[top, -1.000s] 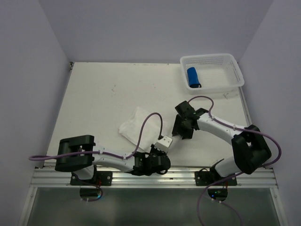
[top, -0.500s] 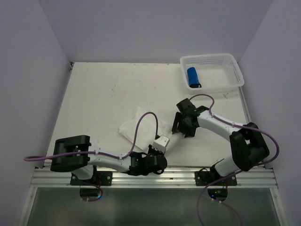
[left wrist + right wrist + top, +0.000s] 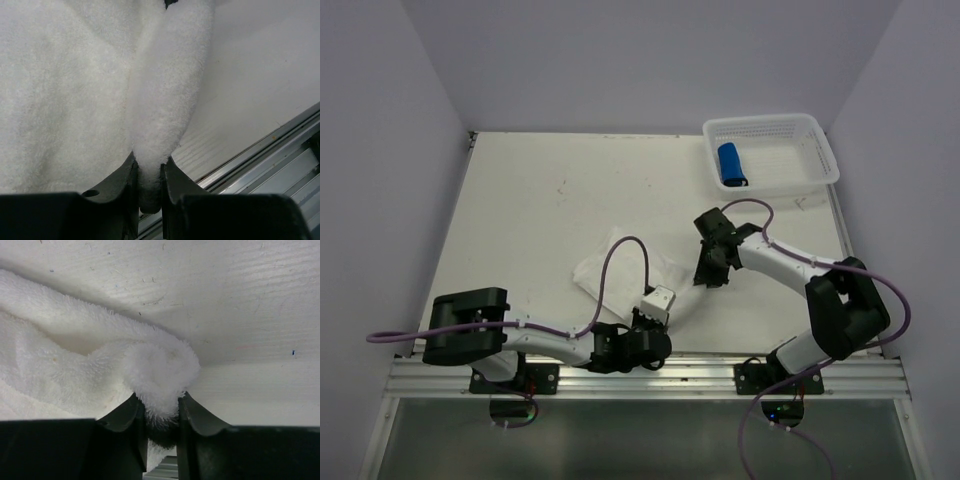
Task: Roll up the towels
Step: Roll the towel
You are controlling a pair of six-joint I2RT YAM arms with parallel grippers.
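**Pinching the White Towel at Two Points: Where the Roll Could Fail**

Both pincers are clenched on folds of the white towel (image 3: 620, 265). It lies crumpled on the table (image 3: 540, 200), well apart from the basket (image 3: 820, 140) on its far-right side. The left gripper (image 3: 149, 175) grasps a narrow ridge of pile at the towel edge farthest from the basket. The right gripper (image 3: 161, 410) nips a small rounded tuft at the edge nearest it. The blue towel (image 3: 731, 164) appears rolled and sits inside the basket, at its left end.

Likely hazards:
- Each bite is shallow, so a brisk pull could let the terry slip free.
- Unequal tension between the arms could skew the cloth and yield a lopsided roll.
- The bunched middle may trap creases unless it is spread flat first.
- The metal rail (image 3: 280, 160), on the table side opposite the basket, lies near the left grip, and cloth dragged that way could snag.
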